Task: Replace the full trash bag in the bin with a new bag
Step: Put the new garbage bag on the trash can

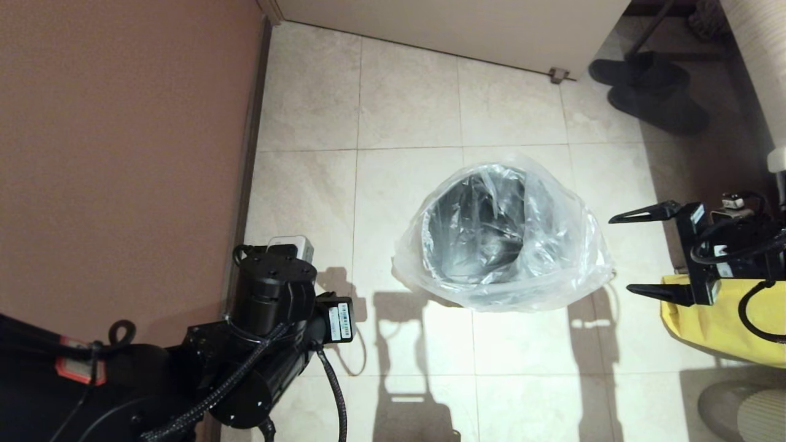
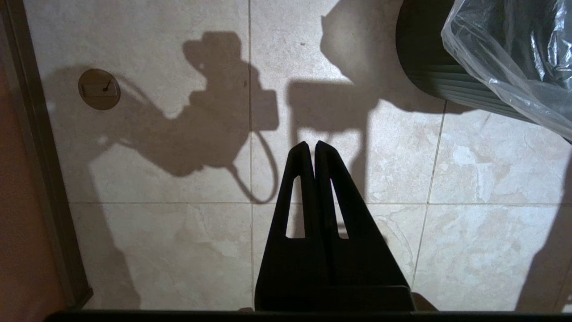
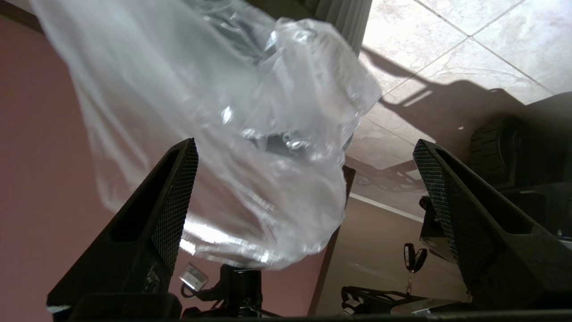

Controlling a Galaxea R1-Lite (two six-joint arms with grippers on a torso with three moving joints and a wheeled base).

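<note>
While the round cylindrical dark waste bin (image 1: 476, 230) stands upright on the beige tiled floor (image 1: 405, 110), mouth up toward the head camera, long axis vertical, the thin crinkly transparent plastic bag (image 1: 571, 258) sits in it with its open edge folded out over the rim and draping down the outside all round, loosest on the near and right sides. Bag film lines the dark inner wall; crumpled clear plastic is all that shows inside, and the bottom can't be made out through it. Bin is about centre of the floor, well apart from the brown wall (image 1: 116, 153) on the left. Right gripper (image 1: 642, 252) hovers just beside the bin's right side, fingers (image 3: 172, 201) spread wide apart, holding nothing, pointing toward the bag; in the right wrist view the clear film billows between and beyond the two fingers, not pinched. Can't tell if a fingertip touches the film. Opaque yellow bag (image 1: 718, 325) lies on the floor under and behind the right gripper, at the right edge. Left gripper (image 2: 312, 147) is parked low on the left near the wall, pointing down at the floor, fingers pressed together, nothing between them; bin's ribbed dark side (image 2: 429, 67) and bag overhang show near it in the left wrist view. Pair of dark slippers (image 1: 651, 92) sits far right by the white door (image 1: 454, 24).
</note>
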